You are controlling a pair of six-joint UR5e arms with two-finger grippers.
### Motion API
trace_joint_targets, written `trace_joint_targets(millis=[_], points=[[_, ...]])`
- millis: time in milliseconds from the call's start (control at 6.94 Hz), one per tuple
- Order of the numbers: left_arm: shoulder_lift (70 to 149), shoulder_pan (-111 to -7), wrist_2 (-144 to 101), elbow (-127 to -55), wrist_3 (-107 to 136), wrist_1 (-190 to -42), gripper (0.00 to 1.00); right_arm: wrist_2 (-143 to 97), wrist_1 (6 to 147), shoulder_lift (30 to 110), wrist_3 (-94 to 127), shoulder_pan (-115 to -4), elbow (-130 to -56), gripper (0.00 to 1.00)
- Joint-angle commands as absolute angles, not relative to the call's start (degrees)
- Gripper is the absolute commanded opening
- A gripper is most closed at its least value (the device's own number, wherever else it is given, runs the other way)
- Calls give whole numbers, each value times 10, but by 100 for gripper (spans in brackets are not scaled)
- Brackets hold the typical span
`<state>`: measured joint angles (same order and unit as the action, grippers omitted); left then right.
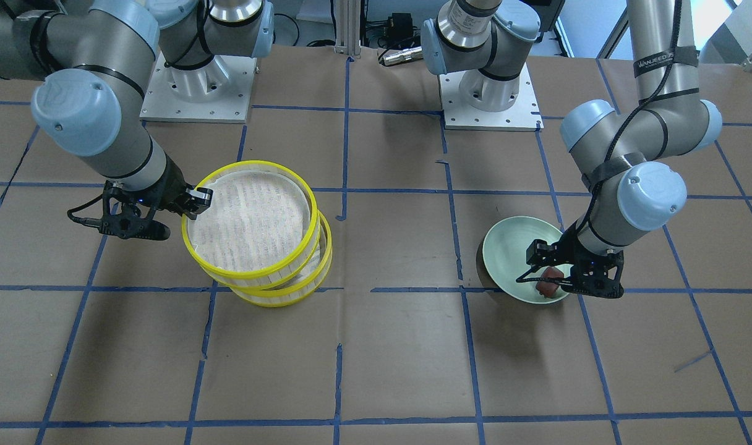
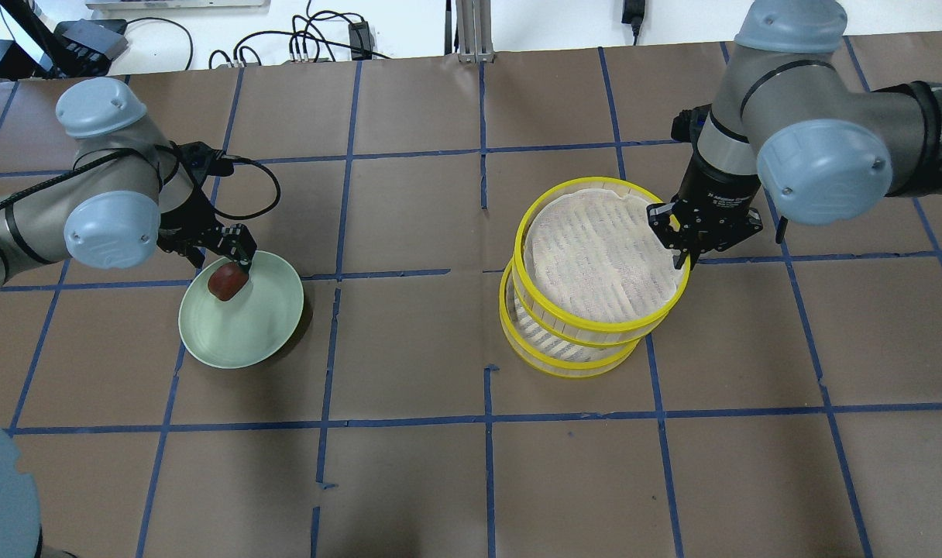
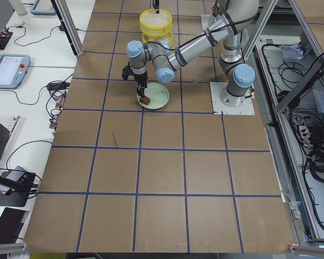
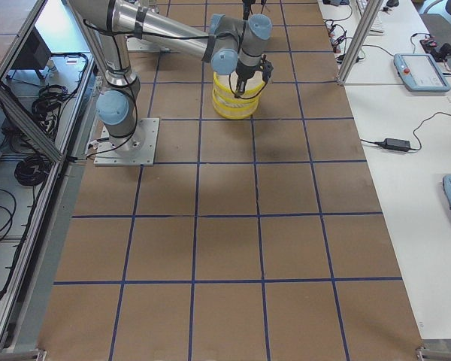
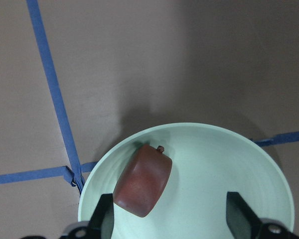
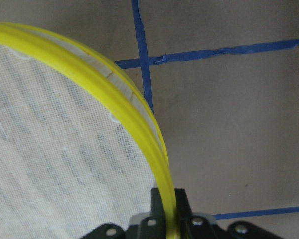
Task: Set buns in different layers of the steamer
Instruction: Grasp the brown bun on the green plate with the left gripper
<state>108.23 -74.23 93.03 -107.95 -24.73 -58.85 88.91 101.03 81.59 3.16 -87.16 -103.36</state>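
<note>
The reddish-brown bun [image 5: 142, 181] lies in the pale green plate [image 5: 214, 164], near its rim; it also shows in the overhead view [image 2: 225, 281]. My left gripper [image 5: 172, 219] hangs open over the plate, one finger right beside the bun [image 1: 549, 281]. My right gripper [image 6: 167, 209] is shut on the yellow rim of the upper steamer tray [image 2: 529, 232]. That tray is held tilted and shifted above the lower steamer tray [image 2: 564, 364]. The upper tray's liner is bare. The white bun is not in view.
The plate [image 2: 242, 329] stands on the brown paper table with blue tape lines. The two arm bases [image 1: 196, 80] stand at the table's robot side. The steamer stack [image 1: 289, 290] is about two tape squares from the plate.
</note>
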Motion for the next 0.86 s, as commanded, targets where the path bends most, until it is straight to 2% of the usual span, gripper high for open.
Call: trace_joint_targets(millis=[0, 144, 432, 576, 720], points=[[1085, -719, 909, -1102, -267, -568, 78, 891, 1032, 804, 43, -876, -1048, 14], [1086, -719, 902, -1112, -267, -565, 76, 890, 1034, 804, 44, -877, -1055, 14], [1089, -719, 901, -1112, -266, -564, 45, 888, 1040, 802, 47, -877, -1056, 14], [1089, -719, 901, -1111, -266, -564, 32, 888, 1043, 802, 55, -881, -1061, 14], [1088, -719, 901, -1109, -265, -564, 25, 888, 1051, 801, 55, -885, -1064, 14]])
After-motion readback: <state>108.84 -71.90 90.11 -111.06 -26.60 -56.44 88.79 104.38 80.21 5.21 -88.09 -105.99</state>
